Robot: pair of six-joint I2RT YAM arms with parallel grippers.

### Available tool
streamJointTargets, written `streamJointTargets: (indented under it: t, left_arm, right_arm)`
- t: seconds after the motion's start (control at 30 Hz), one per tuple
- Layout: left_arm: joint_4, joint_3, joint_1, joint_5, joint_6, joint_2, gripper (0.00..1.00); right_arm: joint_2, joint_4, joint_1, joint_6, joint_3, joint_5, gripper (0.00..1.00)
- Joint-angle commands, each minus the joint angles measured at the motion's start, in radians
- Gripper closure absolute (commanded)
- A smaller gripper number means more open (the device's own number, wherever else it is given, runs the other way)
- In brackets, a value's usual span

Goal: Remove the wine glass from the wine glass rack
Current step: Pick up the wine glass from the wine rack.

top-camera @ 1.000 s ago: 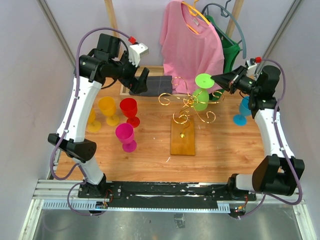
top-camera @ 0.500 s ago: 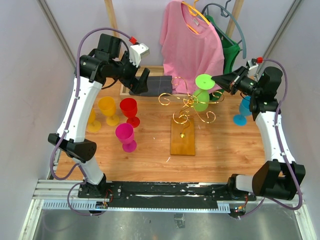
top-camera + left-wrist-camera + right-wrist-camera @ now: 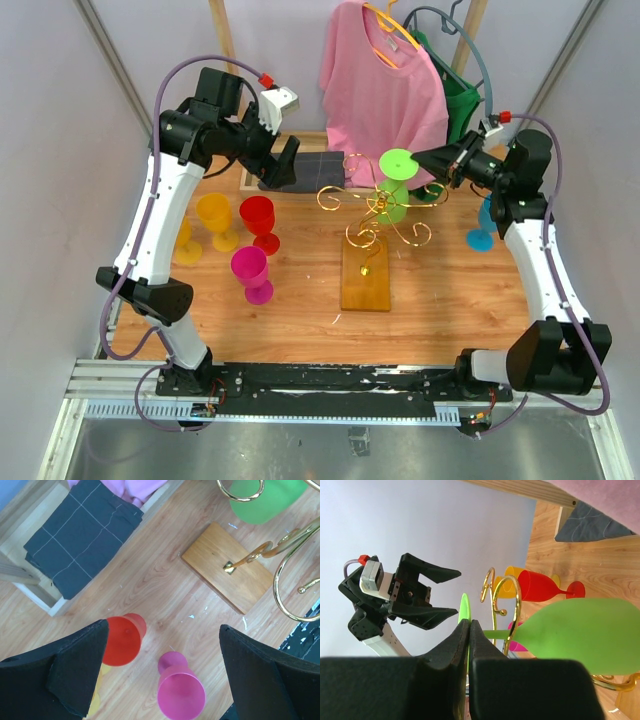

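Note:
The green wine glass [image 3: 392, 203] hangs upside down in the gold wire wine glass rack [image 3: 372, 208], whose wooden base block [image 3: 366, 275] lies mid-table. The glass's round foot [image 3: 398, 160] is uppermost. My right gripper [image 3: 427, 163] is shut on the rim of that foot from the right. In the right wrist view its fingertips [image 3: 469, 623] pinch the thin foot [image 3: 464, 607], and the stem passes through a gold curl [image 3: 512, 587] to the bowl [image 3: 580, 635]. My left gripper [image 3: 281, 165] is open and empty, high at the back left, above the table [image 3: 162, 627].
Red [image 3: 260, 218], yellow [image 3: 215, 215] and magenta [image 3: 250, 268] glasses stand on the left, and a blue one [image 3: 487, 222] on the right under my right arm. A dark folded cloth [image 3: 305, 170] lies at the back. Pink [image 3: 385, 90] and green shirts hang behind the rack.
My right gripper has moved a little left with the green glass's foot in it. The foot and bowl have shifted left along the rack. The left arm has not moved.

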Motion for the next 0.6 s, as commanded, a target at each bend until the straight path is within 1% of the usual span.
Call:
streamJointTargets:
  t: [0.0,0.33,0.57]
  left_arm:
    - [0.01,-0.006,-0.012,0.014,-0.011,0.002,0.03]
    - [0.01,-0.02,-0.011,0.006,-0.003,-0.018,0.03]
    - [0.014,-0.031,-0.013,0.007,-0.002,-0.025,0.03]
  right_arm:
    - [0.018,0.02,0.032,0.008,0.061,0.02,0.99]
    - [0.107,0.04,0.091,0.017,0.15,0.054,0.99]
    - [0.128,0.039,0.112,0.017,0.176,0.075,0.99]
